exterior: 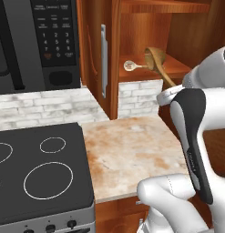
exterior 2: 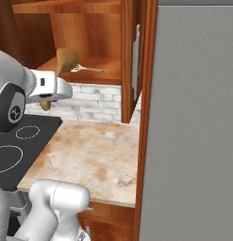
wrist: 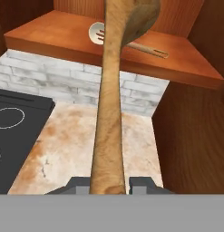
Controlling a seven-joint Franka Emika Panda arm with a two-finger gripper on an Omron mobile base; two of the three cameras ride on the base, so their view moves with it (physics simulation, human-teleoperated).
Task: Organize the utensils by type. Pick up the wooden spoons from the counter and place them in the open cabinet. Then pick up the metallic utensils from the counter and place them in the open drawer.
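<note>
Jaws grip wooden spoon [wrist: 108,136]; hand view shows slotted spoon [wrist: 99,32] behind.

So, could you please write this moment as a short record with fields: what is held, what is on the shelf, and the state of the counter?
end effector: shut on the wooden spoon, gripping the handle
wooden spoon: held, bowl end raised toward the cabinet shelf
cabinet: open, lower shelf at the spoon's bowl
slotted spoon: pale, lying on the cabinet shelf
counter: beige marbled top beside the stove
stove: black, left of the counter
metallic utensils: cannot tell where they are
</note>
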